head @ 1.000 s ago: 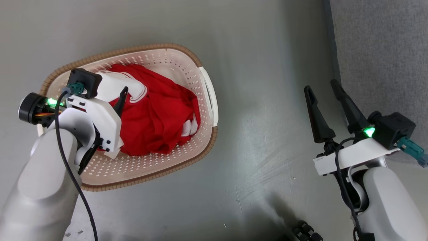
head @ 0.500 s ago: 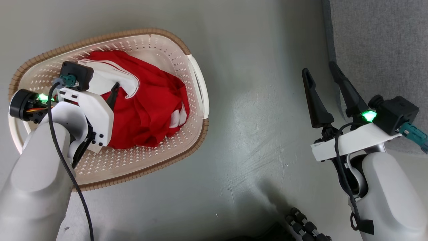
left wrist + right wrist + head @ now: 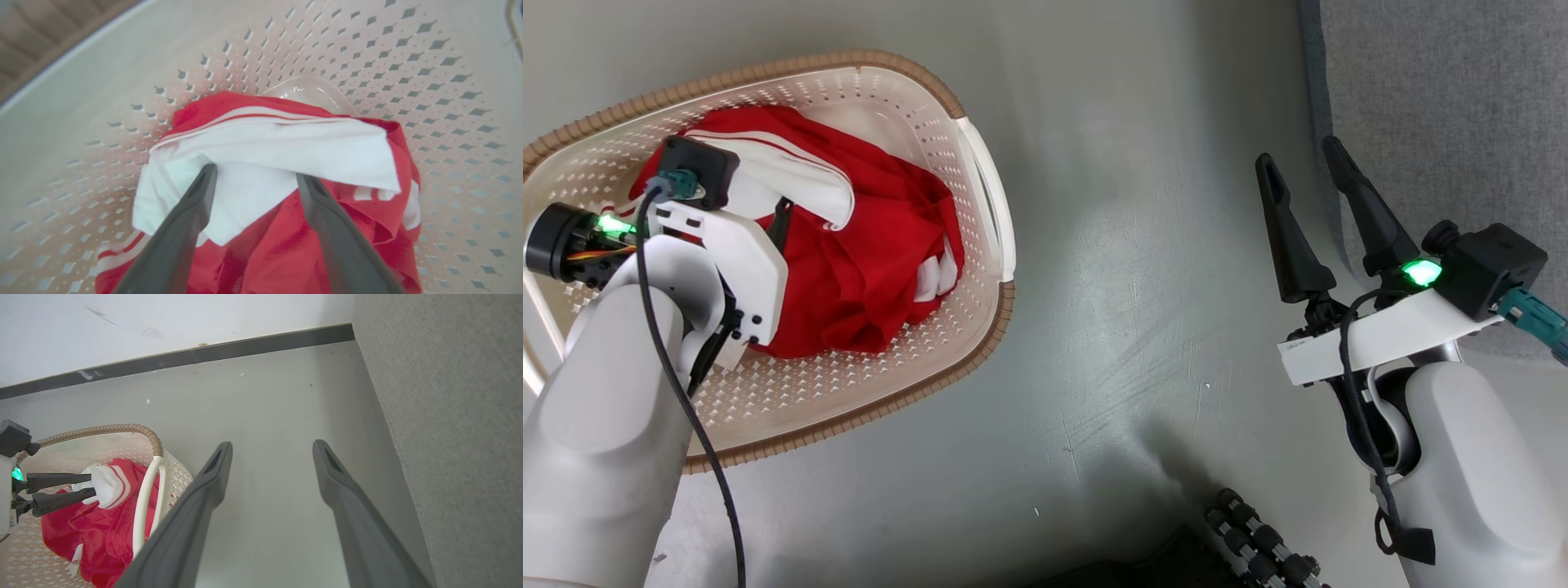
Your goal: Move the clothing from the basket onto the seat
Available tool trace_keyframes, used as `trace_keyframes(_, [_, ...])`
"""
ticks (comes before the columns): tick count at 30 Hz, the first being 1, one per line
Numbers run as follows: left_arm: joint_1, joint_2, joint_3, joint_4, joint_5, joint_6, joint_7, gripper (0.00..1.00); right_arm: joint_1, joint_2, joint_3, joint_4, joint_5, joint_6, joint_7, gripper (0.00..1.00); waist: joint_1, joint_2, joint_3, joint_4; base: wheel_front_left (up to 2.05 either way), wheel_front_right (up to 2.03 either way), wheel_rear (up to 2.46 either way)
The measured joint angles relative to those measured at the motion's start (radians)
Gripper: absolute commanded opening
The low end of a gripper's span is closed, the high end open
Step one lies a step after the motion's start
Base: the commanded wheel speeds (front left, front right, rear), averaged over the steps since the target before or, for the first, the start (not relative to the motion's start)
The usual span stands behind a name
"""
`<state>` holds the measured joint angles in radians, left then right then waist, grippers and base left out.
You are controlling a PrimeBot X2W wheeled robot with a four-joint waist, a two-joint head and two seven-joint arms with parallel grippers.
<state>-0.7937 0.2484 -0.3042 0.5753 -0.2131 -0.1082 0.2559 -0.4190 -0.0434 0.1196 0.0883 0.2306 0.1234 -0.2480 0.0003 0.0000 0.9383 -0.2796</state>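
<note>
Grey floor (image 3: 1143,269) runs under everything we see, with the seat (image 3: 1445,98) along its right edge in the head view and the basket (image 3: 849,392) well apart from it on the left. All the clothing (image 3: 874,253) we can see lies heaped in the basket, red with a white panel (image 3: 800,184) on top; nothing lies on the seat in the part that shows. So we judge the task barely begun: no piece is out, and lift, carry and drop are all ahead. Our left gripper (image 3: 253,175) is down inside the basket, on the heap. Its wrist view shows the two fingers (image 3: 184,220) standing apart, about as wide as the right ones, with the white panel between them and a white fold lying over their tips, so the tips themselves are hidden. We read that as open around the cloth and not yet pinched on it. Our right gripper (image 3: 1297,155) hangs over bare floor just beside the seat's edge, fingers spread, holding nothing. What is left, as we judge it: close on the white panel, raise it until the red cloth clears the basket, cross the floor to the seat and let go.
</note>
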Motion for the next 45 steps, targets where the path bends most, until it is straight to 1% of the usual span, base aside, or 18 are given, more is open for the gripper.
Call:
trace_keyframes(5, [-0.004, -0.003, -0.011, 0.027, 0.014, 0.0, -0.002, 1.0, 0.0, 0.0, 0.0, 0.0, 0.007, 0.0, 0.0, 1.0, -0.0001, 0.0, 0.013, -0.009, 0.0, 0.0, 0.0])
trace_keyframes(13, [-0.03, 0.011, -0.022, 0.061, 0.034, 0.0, -0.008, 1.0, -0.001, 0.0, -0.001, -0.001, 0.007, 0.0, 0.0, 1.0, 0.0, 0.0, 0.033, -0.02, 0.0, 0.0, 0.0])
trace_keyframes(16, [-0.044, 0.016, -0.026, 0.072, 0.04, 0.009, -0.011, 0.99, -0.007, 0.0, -0.002, -0.003, 0.007, 0.0, 0.0, 1.0, 0.0, 0.0, 0.039, -0.022, 0.0, 0.0, 0.0])
trace_keyframes(17, [-0.046, 0.018, -0.027, 0.075, 0.041, 0.009, -0.013, 0.8, -0.011, 0.0, -0.002, -0.003, 0.007, 0.0, 0.0, 1.0, -0.0001, 0.0, 0.04, -0.023, 0.0, 0.0, 0.0])
trace_keyframes(18, [-0.05, 0.018, -0.028, 0.079, 0.041, 0.009, -0.013, 0.75, -0.016, 0.0, -0.003, -0.004, 0.007, 0.0, 0.0, 1.0, -0.0001, 0.0, 0.042, -0.023, 0.0, 0.0, 0.0])
trace_keyframes(19, [-0.054, 0.018, -0.029, 0.084, 0.041, 0.009, -0.016, 0.58, -0.02, 0.0, -0.004, -0.005, 0.007, 0.0, 0.0, 1.0, -0.0001, 0.0001, 0.043, -0.024, 0.0, 0.0, 0.0])
trace_keyframes(21, [-0.062, 0.019, -0.031, 0.092, 0.045, 0.009, -0.021, 0.49, -0.02, 0.0, -0.006, -0.007, 0.007, 0.0, 0.0, 1.0, 0.0, 0.0, 0.045, -0.024, 0.0, 0.0, 0.0])
trace_keyframes(22, [-0.066, 0.019, -0.032, 0.095, 0.045, 0.009, -0.021, 0.45, -0.021, 0.0, -0.007, -0.007, 0.007, 0.0, 0.0, 1.0, -0.0001, 0.0, 0.046, -0.024, 0.0, 0.0, 0.0])
trace_keyframes(23, [-0.068, 0.019, -0.033, 0.1, 0.045, 0.009, -0.026, 0.38, -0.021, 0.0, -0.007, -0.007, 0.007, 0.0, 0.0, 1.0, -0.0001, 0.0, 0.046, -0.024, 0.0, 0.0, 0.0])
trace_keyframes(24, [-0.07, 0.019, -0.034, 0.105, 0.045, 0.009, -0.031, 0.27, -0.021, 0.0, -0.009, -0.007, 0.007, 0.0, 0.0, 1.0, -0.0001, 0.0, 0.046, -0.025, 0.0, 0.0, 0.0])
trace_keyframes(25, [-0.071, 0.019, -0.036, 0.11, 0.045, 0.009, -0.038, 0.0, -0.021, 0.0, -0.011, -0.007, 0.007, 0.0, 0.0, 1.0, -0.0001, 0.0, 0.046, -0.025, 0.0, 0.0, 0.0])
trace_keyframes(29, [-0.072, 0.014, -0.036, 0.13, 0.043, 0.008, -0.059, 0.0, -0.021, 0.0, -0.027, -0.007, 0.007, 0.0, 0.0, 1.0, -0.0001, 0.0, 0.041, -0.023, 0.0, 0.0, 0.0])
trace_keyframes(34, [-0.071, -0.005, -0.019, 0.144, 0.012, 0.007, -0.102, 0.0, -0.021, 0.0, -0.044, -0.007, 0.007, 0.0, 0.0, 1.0, -0.0001, 0.0, 0.029, -0.013, 0.0, 0.0, 0.0])
trace_keyframes(40, [-0.062, -0.029, 0.015, 0.149, -0.044, -0.001, -0.186, 0.0, -0.051, 0.0, -0.057, -0.004, 0.004, 0.0, 0.0, 1.0, -0.0002, 0.0, 0.007, 0.01, 0.0, 0.0, 0.0])
trace_keyframes(45, [-0.034, -0.058, 0.019, 0.141, -0.065, -0.002, -0.25, 0.0, -0.06, 0.0, -0.067, 0.0, -0.01, 0.0, 0.0, 1.0, -0.0002, 0.0001, -0.019, 0.033, 0.0, 0.0, 0.0])
